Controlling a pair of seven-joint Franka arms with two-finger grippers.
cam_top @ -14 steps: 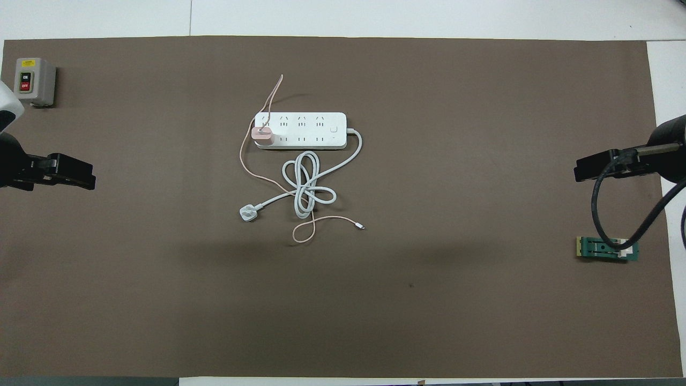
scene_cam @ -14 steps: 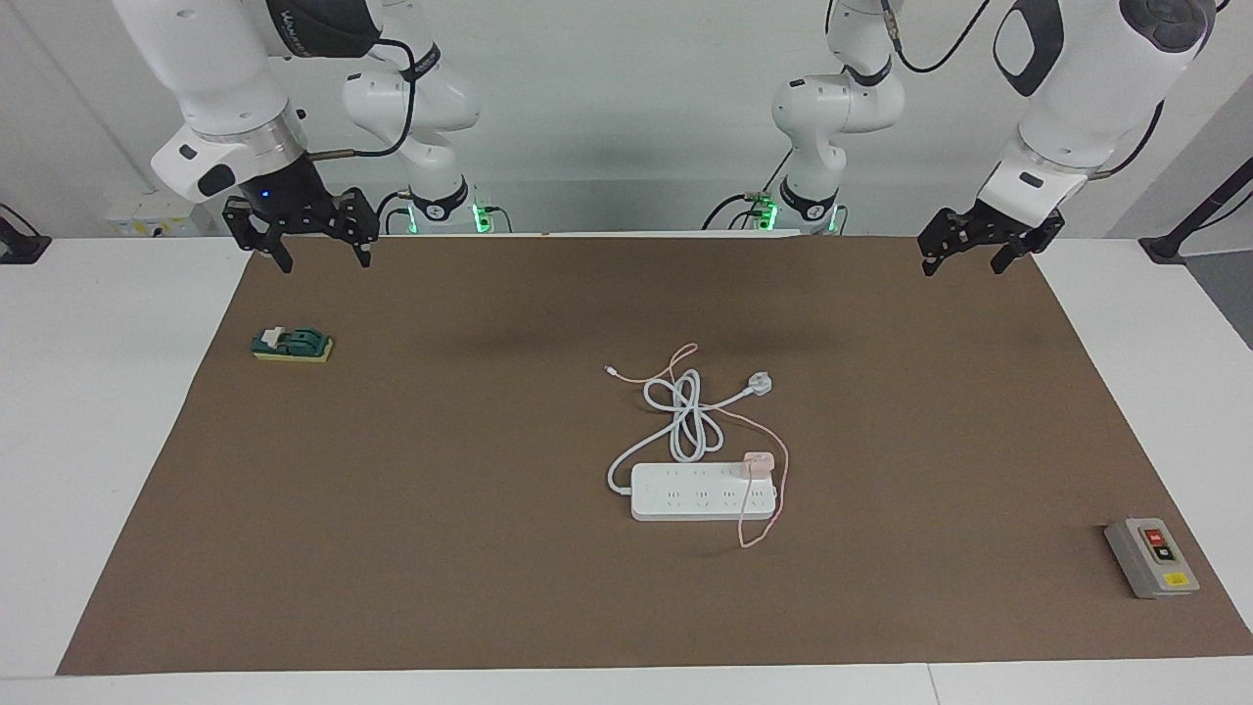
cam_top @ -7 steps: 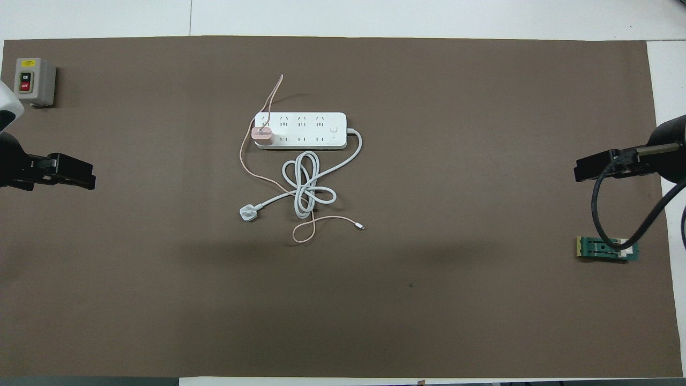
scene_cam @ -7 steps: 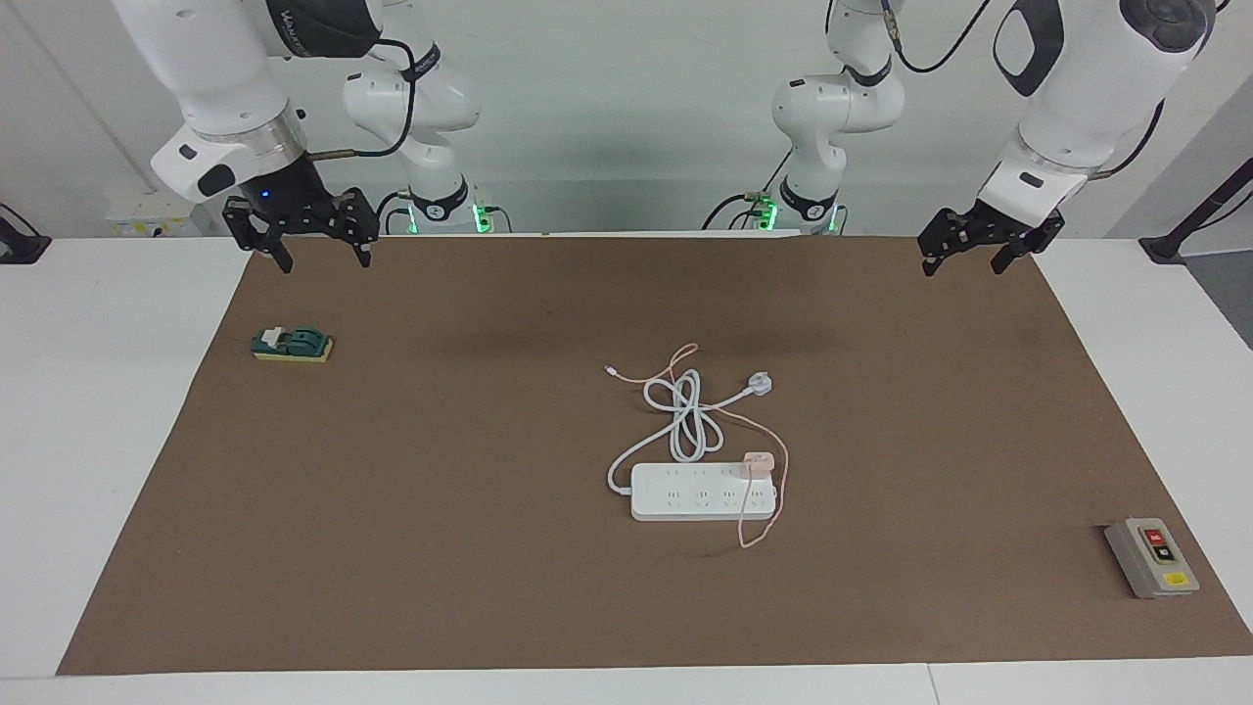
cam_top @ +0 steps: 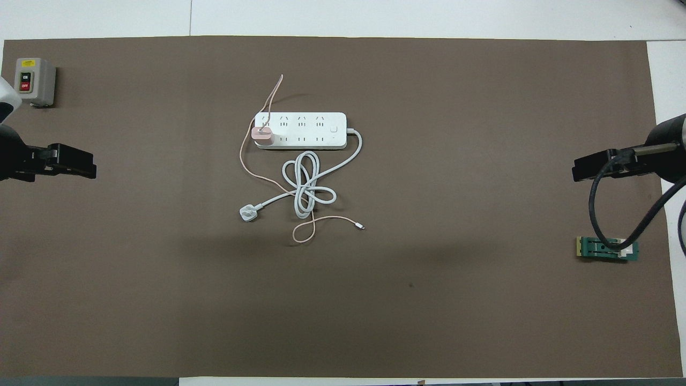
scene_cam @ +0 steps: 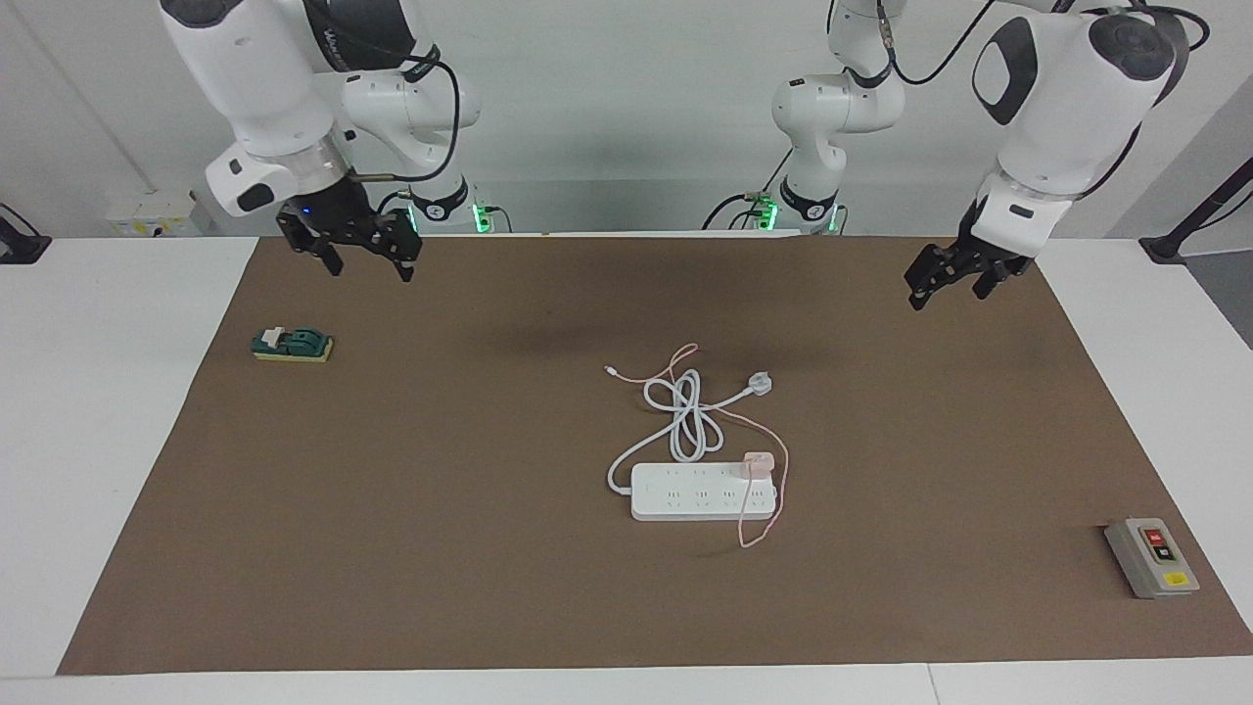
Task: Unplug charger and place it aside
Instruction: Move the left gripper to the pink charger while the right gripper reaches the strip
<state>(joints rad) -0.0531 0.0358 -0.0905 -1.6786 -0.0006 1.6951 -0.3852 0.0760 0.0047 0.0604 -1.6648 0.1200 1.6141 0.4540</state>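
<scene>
Tangling beside charger (scene_cam: 759, 464): white cord (scene_cam: 685, 416)

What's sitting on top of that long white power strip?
A small pink charger is plugged into the power strip at the end toward the left arm, and its thin pink cable crosses the strip. The prongs and socket beneath are hidden.

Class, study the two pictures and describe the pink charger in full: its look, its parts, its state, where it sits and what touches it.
The charger is a small pale-pink cube, plastic by its look, plugged into the end socket of the white power strip, at the strip's left-arm end. Its prongs are hidden in the socket. A thin pink cable leaves it, loops over the strip and onto the brown mat, crosses the strip's coiled white cord and ends in a small connector nearer the robots. Neither gripper touches it.
</scene>
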